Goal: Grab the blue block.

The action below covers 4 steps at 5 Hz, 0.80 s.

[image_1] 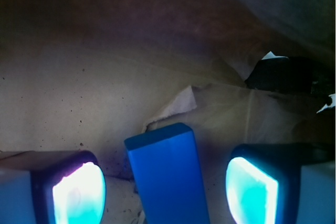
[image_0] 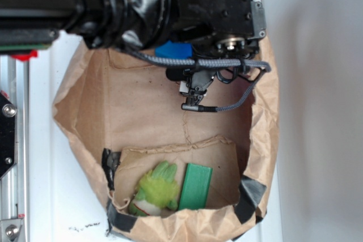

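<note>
- Hovering w/ the gripper (image_1: 165, 192) over the blue block (image_1: 167, 177), we see in the wrist view that the block sits between our two fingers (image_1: 79, 195), w/ clear gaps on both sides.
- Gripper is wide open & holds nothing; neither pad touches the block yet.
- Block lies inside the paper bag (image_0: 85, 111), near the bag's far end under the arm; in the exterior view only a corner of the block (image_0: 173, 49) shows, rest hidden by the arm.
- Green block (image_0: 196, 186) & a fuzzy green toy (image_0: 157, 185) sit at the bag's opposite end, well apart from us, so no mix-up risk.
- Handling, as we judge it: block looks rigid, flat, prob. light. Matte face should give decent friction, but rounded corners could let it twist if pinched near an end.
- Best hold: across the two long sides, approx. mid-length, pads square to the faces.
- We can't tell whether the block lies flat or leans on the crumpled paper behind it.
- Bag floor is soft & wrinkled, so it may give if we press down; bag walls close by could snag the fingers.
- Step in hand, in our view: lower a bit if needed, then close.
</note>
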Available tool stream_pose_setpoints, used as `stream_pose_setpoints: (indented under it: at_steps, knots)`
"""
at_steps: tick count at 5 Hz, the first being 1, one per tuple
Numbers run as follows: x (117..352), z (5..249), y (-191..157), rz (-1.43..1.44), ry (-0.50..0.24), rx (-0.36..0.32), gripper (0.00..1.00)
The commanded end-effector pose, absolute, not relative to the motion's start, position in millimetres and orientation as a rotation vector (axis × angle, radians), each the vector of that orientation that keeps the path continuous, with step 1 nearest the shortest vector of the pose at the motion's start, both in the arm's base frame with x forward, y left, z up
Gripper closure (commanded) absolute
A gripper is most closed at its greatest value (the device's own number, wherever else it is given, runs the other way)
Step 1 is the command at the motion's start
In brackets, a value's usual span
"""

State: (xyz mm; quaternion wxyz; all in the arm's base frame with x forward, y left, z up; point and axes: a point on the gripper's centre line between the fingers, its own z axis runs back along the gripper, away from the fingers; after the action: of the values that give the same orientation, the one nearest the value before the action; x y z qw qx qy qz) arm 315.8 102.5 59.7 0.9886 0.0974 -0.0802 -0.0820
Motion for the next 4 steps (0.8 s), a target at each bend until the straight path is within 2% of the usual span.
stream_pose_setpoints:
  at_steps: [1,2,3,4]
  knots:
    - [319.0,46.6,127.2,-0.172,-0.202,0.381,0.00]
    - [315.8,40.3,124.9,-0.190,-0.186,0.402,0.00]
    - [316.9,41.4,122.0,-0.193,-0.186,0.388,0.00]
    - [319.0,43.3,121.7,-0.171,-0.192,0.369,1.00]
